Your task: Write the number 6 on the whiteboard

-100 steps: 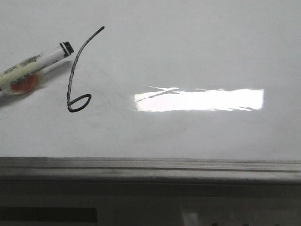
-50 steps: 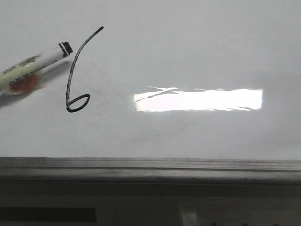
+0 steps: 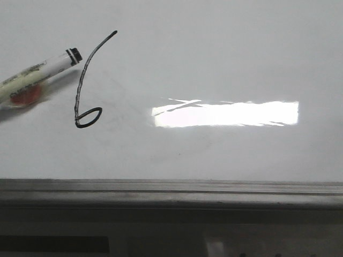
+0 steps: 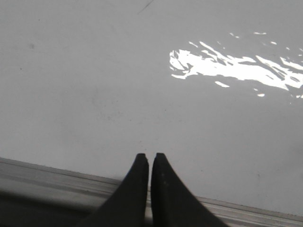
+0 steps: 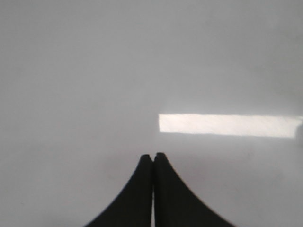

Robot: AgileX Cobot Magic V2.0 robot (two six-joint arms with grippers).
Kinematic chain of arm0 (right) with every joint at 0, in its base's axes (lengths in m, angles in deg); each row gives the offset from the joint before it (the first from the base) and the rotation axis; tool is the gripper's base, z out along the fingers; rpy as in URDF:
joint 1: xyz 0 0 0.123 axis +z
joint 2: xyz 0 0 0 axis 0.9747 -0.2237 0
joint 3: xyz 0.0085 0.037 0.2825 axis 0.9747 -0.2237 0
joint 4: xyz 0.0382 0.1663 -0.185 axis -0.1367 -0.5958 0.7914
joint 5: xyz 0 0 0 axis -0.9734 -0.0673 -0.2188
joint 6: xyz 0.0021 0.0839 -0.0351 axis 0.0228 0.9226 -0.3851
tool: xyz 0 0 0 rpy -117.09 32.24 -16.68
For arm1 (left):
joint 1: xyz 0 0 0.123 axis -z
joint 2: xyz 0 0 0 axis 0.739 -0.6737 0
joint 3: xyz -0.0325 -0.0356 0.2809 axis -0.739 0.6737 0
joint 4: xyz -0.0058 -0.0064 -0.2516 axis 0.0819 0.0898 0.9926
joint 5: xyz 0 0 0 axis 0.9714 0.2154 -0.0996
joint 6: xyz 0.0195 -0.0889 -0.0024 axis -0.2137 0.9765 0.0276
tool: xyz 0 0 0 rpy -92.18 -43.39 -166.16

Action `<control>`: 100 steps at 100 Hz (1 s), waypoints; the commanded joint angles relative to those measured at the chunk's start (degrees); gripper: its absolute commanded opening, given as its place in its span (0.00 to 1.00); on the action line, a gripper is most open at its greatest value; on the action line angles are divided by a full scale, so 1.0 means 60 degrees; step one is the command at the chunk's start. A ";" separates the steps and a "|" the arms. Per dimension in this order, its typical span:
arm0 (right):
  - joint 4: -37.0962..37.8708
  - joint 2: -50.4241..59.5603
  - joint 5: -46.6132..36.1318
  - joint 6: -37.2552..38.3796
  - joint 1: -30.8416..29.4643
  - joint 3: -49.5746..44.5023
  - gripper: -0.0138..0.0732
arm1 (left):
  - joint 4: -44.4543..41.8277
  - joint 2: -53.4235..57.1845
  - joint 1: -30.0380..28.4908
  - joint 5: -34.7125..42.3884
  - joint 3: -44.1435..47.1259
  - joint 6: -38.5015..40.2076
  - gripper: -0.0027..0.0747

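Observation:
The whiteboard (image 3: 214, 64) fills the front view, glossy white-grey with a grey metal frame along its near edge. A black hand-drawn number 6 (image 3: 86, 80) stands at the left, a long curved stem ending in a small flat loop. A white marker (image 3: 37, 75) with a black end lies on the board just left of the 6. My left gripper (image 4: 149, 156) is shut and empty over the board's frame edge. My right gripper (image 5: 153, 155) is shut and empty over bare board. Neither gripper shows in the front view.
A bright rectangular light glare (image 3: 225, 113) lies on the board right of the 6; it also shows in the right wrist view (image 5: 227, 125). The grey frame (image 3: 171, 193) runs along the front, with a darker ledge below it.
The view has shifted very slightly; the 6 and the marker sit a few pixels further left. Nothing else has changed.

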 commanded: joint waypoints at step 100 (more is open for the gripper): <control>0.1435 0.2585 0.4647 0.0893 -0.2115 -0.0491 0.09 | -0.0018 0.0269 -0.0038 0.0374 0.0223 0.0080 0.01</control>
